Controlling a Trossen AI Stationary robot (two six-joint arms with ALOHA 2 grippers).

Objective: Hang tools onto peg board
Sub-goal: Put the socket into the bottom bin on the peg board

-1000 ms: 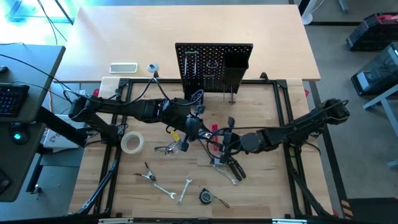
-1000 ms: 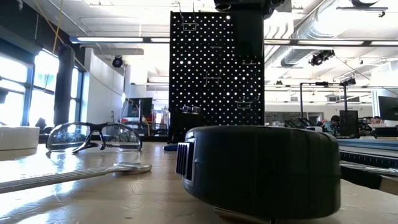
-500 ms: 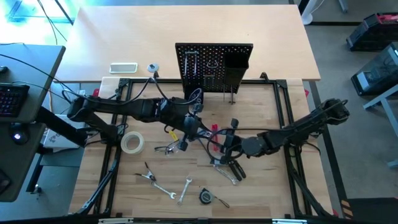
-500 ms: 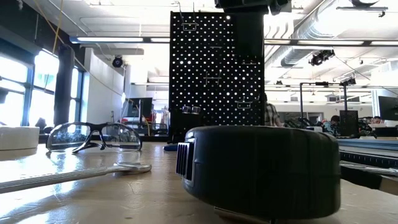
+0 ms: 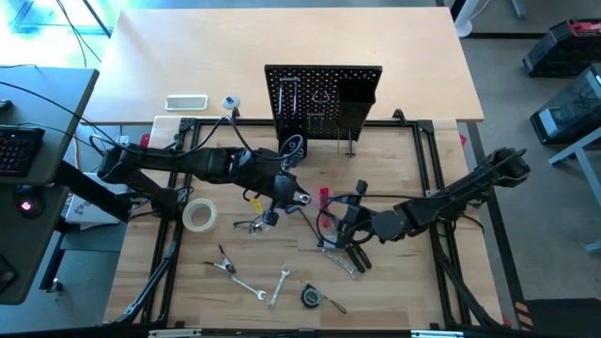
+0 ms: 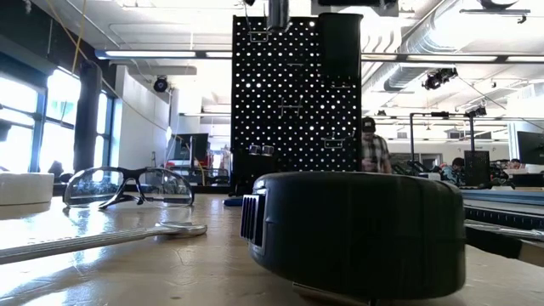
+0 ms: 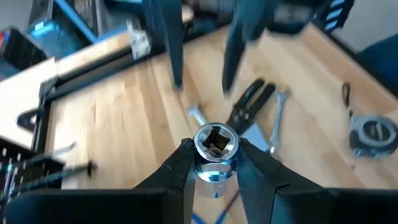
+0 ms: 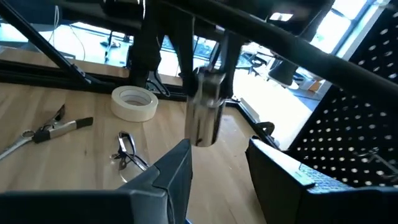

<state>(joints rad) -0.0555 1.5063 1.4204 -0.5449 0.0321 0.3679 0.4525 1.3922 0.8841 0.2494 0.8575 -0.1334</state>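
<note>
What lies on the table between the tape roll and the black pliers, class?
In the high view, the clear glasses lie between the tape roll and the pliers.

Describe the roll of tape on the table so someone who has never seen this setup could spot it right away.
Start at the black peg board standing at the table's far edge, then look toward the left arm's side of the wooden table. The tape roll lies flat there, beside the clear glasses. It is the only pale, ring-shaped thing among thin metal tools.
</note>
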